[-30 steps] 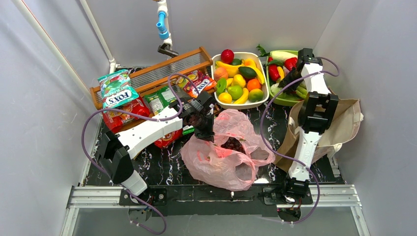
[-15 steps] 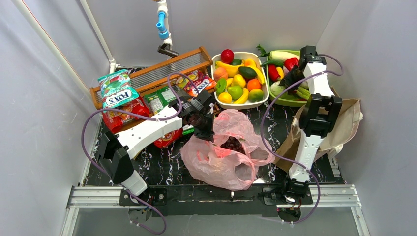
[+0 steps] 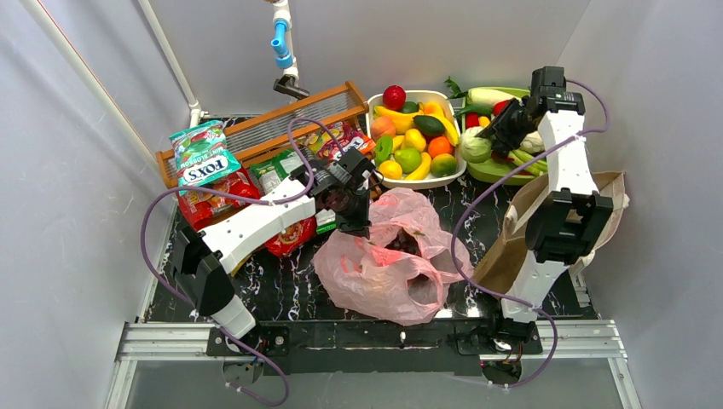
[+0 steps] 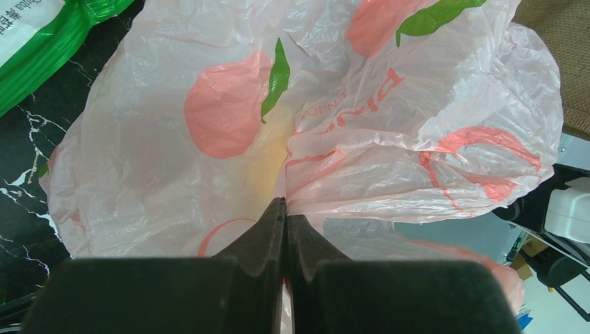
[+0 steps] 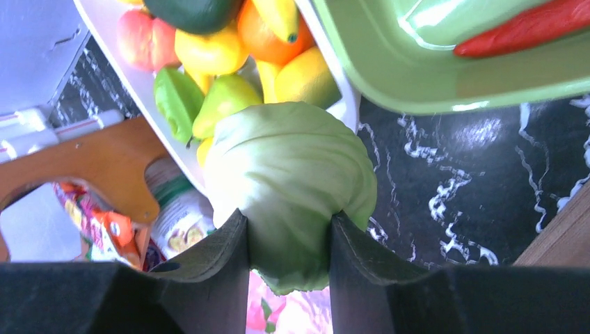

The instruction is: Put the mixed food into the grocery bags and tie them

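The right gripper (image 5: 289, 219), fingers part-open, clamps a pale green round toy cabbage (image 5: 289, 156) beside the green tray (image 5: 417, 76); carry it level over the thin pink peach-printed bag (image 3: 384, 273), pinched by the fully closed left gripper (image 4: 285, 207)

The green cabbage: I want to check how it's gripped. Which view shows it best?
The right wrist view: the cabbage fills the middle, squeezed in the right tool. The top external view shows it small, held at the green tray edge. The left wrist view does not show it.
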